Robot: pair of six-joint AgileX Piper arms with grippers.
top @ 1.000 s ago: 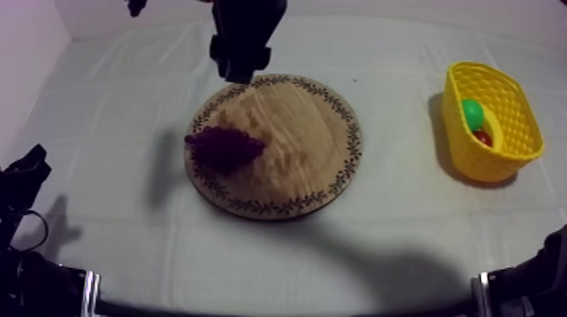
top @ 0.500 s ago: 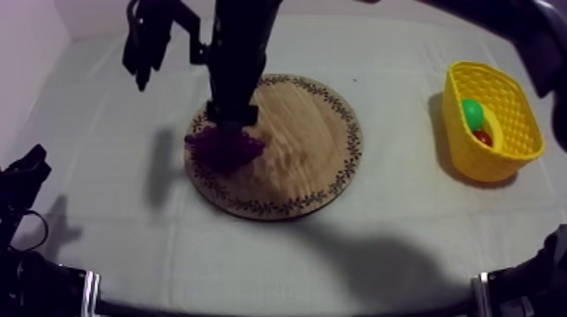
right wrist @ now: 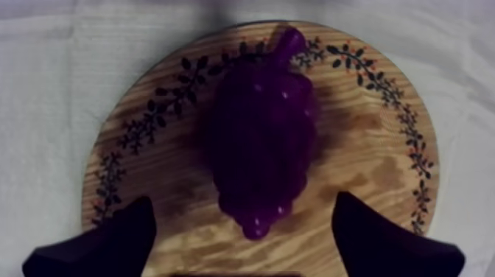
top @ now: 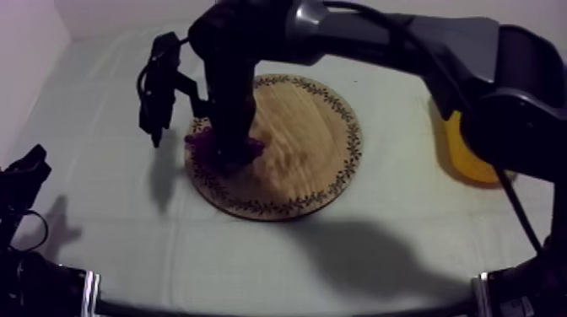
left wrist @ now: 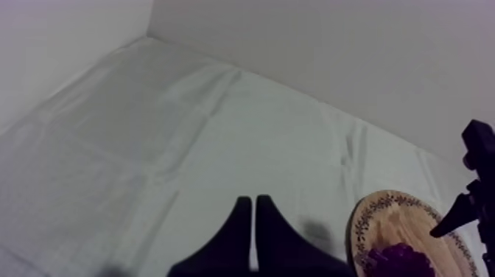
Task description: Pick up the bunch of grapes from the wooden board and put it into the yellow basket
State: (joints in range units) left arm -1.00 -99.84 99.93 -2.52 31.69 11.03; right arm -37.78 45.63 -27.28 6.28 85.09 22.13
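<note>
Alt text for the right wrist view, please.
A purple bunch of grapes lies on the round wooden board, with the right end effector open, its black fingers apart at either side of it. Grey-white cloth surrounds the board.

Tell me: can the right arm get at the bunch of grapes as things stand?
Probably yes. The right gripper hangs over the bunch of grapes with its fingers open, one at each side; nothing lies between on the wooden board.

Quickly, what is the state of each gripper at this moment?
Left gripper: shut, holding nothing.
Right gripper: open over the bunch of grapes, not gripping it.
</note>
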